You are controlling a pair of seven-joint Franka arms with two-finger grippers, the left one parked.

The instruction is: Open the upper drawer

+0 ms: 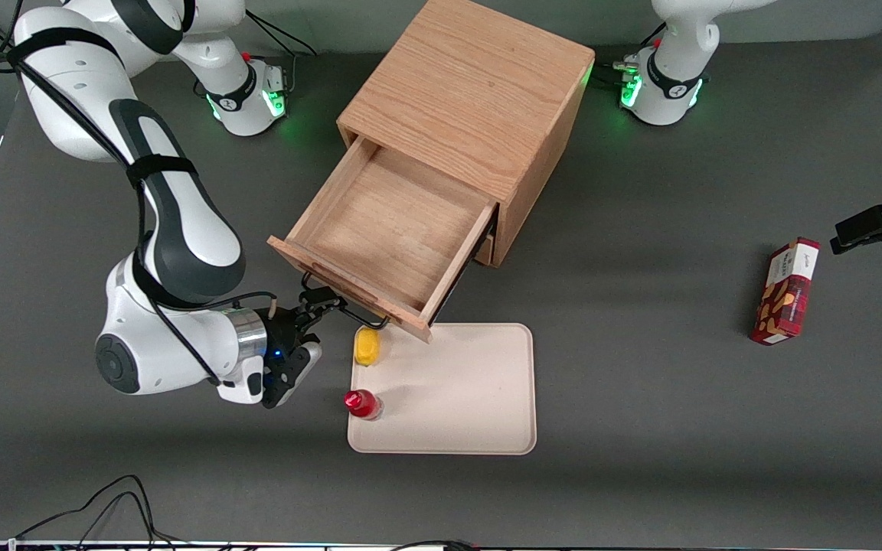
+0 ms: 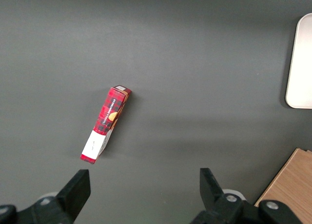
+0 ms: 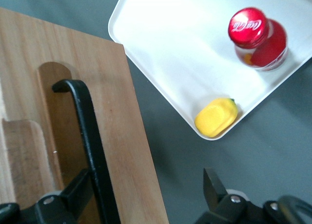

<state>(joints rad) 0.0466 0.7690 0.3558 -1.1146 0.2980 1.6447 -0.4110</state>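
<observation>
The upper drawer [image 1: 391,222] stands pulled far out of the light-oak cabinet [image 1: 472,92], and its bare wooden inside shows. Its thin black bar handle [image 1: 357,312] runs along the drawer front nearest the front camera. My right gripper [image 1: 311,329] is at the handle's end toward the working arm. It is open, with its fingers wide apart. In the right wrist view the gripper [image 3: 146,190] straddles the handle [image 3: 87,131] and the edge of the drawer front [image 3: 122,136]. One finger [image 3: 78,190] lies against the bar. The bottom drawer is almost wholly hidden under the upper one.
A cream tray [image 1: 472,398] lies just in front of the open drawer, with a yellow item [image 1: 367,346] and a red-capped bottle [image 1: 362,403] on its edge near my gripper. A red box [image 1: 785,291] lies toward the parked arm's end of the table.
</observation>
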